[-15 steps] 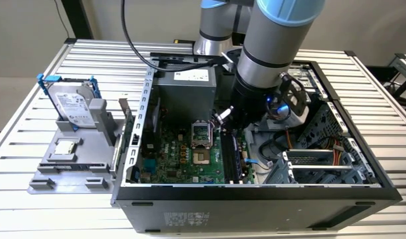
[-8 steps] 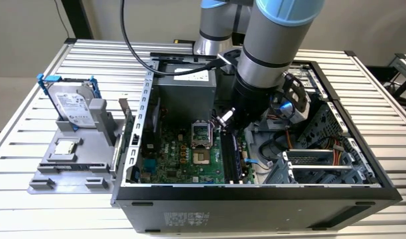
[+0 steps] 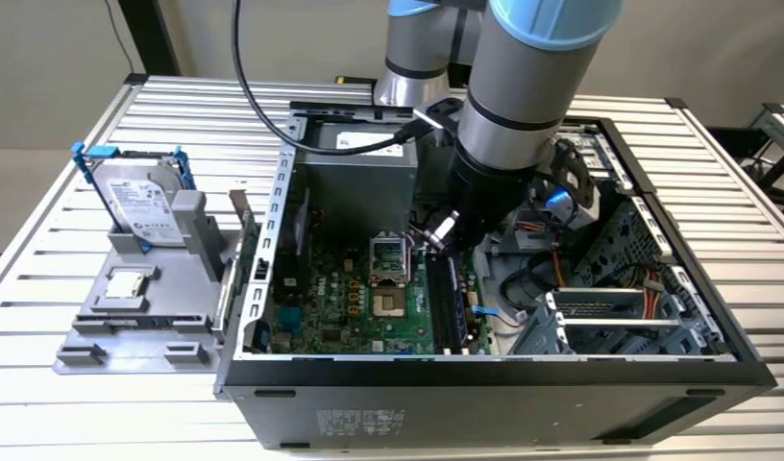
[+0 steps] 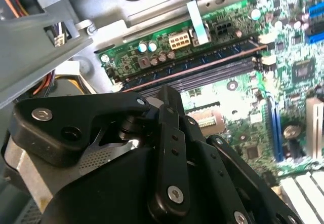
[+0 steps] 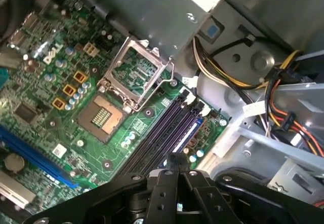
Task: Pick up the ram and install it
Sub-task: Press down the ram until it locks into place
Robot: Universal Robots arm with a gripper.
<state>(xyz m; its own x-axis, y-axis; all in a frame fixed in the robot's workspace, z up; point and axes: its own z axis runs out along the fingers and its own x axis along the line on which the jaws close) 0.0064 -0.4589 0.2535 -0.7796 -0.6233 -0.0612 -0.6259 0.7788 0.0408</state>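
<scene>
Table: slatted aluminium table (image 3: 97, 423), carrying everything here.
Case: open dark-grey metal computer case (image 3: 495, 403), lying on its side with its closed wall nearest me.
Board: flat green circuit board (image 3: 354, 307) on the case floor.
Landmark: the bank of long black plastic memory slots (image 3: 446, 298) along the board's edge, toward the exterior view's right. Everything below is placed from them.
Ram: thin, narrow blue circuit-board stick (image 4: 217, 54), standing in one of the outer slots of the bank. The first wrist view shows it as a blue edge (image 5: 186, 133) on the side of the bank away from the processor socket. From here it looks seated, though I can't tell whether the latches have closed.
Long axis: the stick runs the full length of the slots, parallel to them.
Pincer: black two-fingered pincer (image 3: 441, 233), at the far end of the slots and just above them. In the first wrist view its tips (image 5: 176, 158) meet with nothing between them, so I read it as closed and empty.
Key relation: the ram lies just beyond and below the fingertips, off to the outer side of the bank. I can't tell whether they touch.
Socket: silver square processor socket (image 3: 385, 254) with its frame lifted, just beside the slots on the exterior view's left.
Drive: silver boxy hard drive in a blue frame (image 3: 142, 202), upright on a grey plastic stand (image 3: 135, 317), outside the case and well apart from the slots.
Arm: grey tubular arm with a blue joint cap (image 3: 521, 86), reaching down from the far side over the slots.
</scene>
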